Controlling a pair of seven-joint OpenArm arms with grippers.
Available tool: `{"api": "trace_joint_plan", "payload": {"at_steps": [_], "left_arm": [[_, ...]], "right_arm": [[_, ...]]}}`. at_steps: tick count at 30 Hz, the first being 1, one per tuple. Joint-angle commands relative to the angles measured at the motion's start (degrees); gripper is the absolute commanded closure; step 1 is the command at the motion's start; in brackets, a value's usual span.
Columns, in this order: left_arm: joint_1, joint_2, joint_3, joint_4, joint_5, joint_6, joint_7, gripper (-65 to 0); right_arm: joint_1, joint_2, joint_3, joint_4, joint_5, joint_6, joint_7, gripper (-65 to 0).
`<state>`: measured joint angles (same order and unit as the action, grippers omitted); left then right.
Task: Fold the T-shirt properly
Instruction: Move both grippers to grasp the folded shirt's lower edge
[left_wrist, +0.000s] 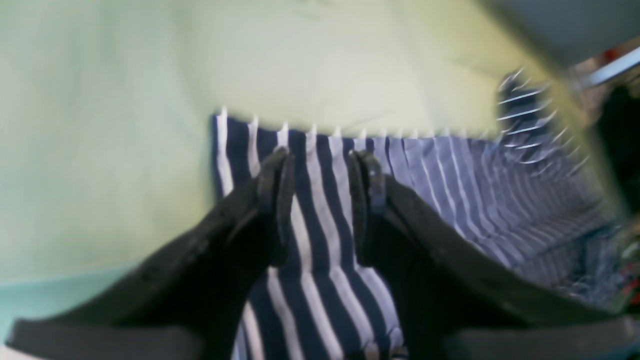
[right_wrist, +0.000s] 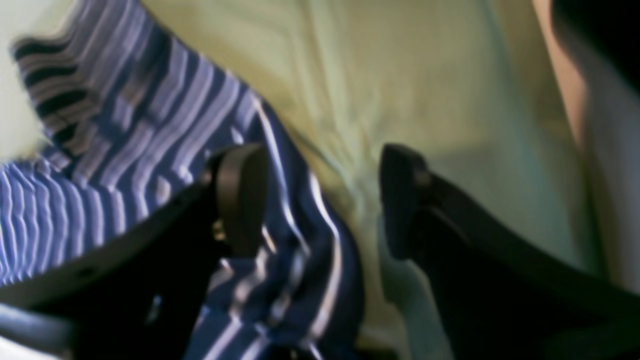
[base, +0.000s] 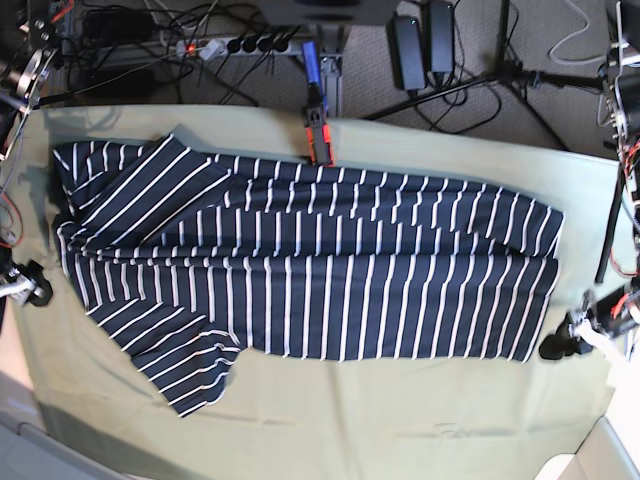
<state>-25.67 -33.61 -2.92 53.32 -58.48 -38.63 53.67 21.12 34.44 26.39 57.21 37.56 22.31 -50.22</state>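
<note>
The table (base: 400, 420), draped in a plain olive-green cloth (base: 330, 440), is carrying the T-shirt (base: 300, 270), which is lying spread flat across most of it, with one sleeve (base: 190, 375) pointing toward the near edge and the other sleeve (base: 130, 170) lying folded over the body near the far edge. At the hem end, the left pincer (left_wrist: 320, 160) is hovering with its black fingers (left_wrist: 275, 180) apart, striped fabric showing between them. At the sleeve end, the right pincer (right_wrist: 320, 200) is standing wide apart, one finger (right_wrist: 240, 195) over the stripes and the other over bare cloth, clamping nothing.
</note>
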Motion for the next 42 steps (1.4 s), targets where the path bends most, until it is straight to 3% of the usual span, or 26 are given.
{"api": "trace_joint_plan", "payload": {"at_steps": [1, 3, 5, 9, 16, 24, 27, 40, 42], "left_arm": [[-1.8, -0.8, 0.6, 0.8, -0.7, -1.4, -2.1, -22.2], [-2.0, -0.3, 1.6, 0.8, 3.1, -1.0, -5.2, -22.2], [-2.3, 0.2, 1.6, 0.8, 6.9, 1.8, -8.3, -22.2], [-4.2, 1.4, 1.7, 0.9, 12.0, 5.1, -8.5, -22.2], [-5.5, 1.9, 3.0, 2.3, 11.5, 1.5, -8.1, -22.2], [-5.9, 2.3, 5.6, 3.6, 11.8, 1.6, -7.8, -22.2], [-5.9, 2.3, 5.6, 2.4, 13.1, 4.0, -9.1, -22.2], [-10.8, 3.3, 5.6, -16.8, 21.6, 6.1, -23.2, -22.7], [-11.6, 3.3, 5.6, -17.6, 23.1, 8.0, -24.7, -22.7]], "right_arm": [[2.6, 1.6, 0.5, 1.2, 0.3, 2.8, 1.2, -35.8], [4.2, 1.5, 0.5, 1.2, 0.1, 2.8, 1.1, -35.8], [5.4, 1.3, 0.5, 1.2, -0.2, 2.8, 1.1, -35.8], [6.1, 0.3, 0.1, 1.2, -0.4, 2.9, 1.2, -35.8], [6.1, -4.9, -3.1, 1.2, -3.0, 2.8, 3.2, -35.8], [6.1, -11.6, -8.6, 1.2, -9.5, 1.6, 6.3, -35.7], [6.1, -13.2, -9.0, 1.2, -10.8, 1.7, 6.3, -35.7], [6.0, -13.6, -9.0, 1.2, -10.8, 1.7, 3.7, -35.7], [6.0, -13.6, -9.0, 1.2, -10.7, 1.7, 3.7, -35.8]]}}
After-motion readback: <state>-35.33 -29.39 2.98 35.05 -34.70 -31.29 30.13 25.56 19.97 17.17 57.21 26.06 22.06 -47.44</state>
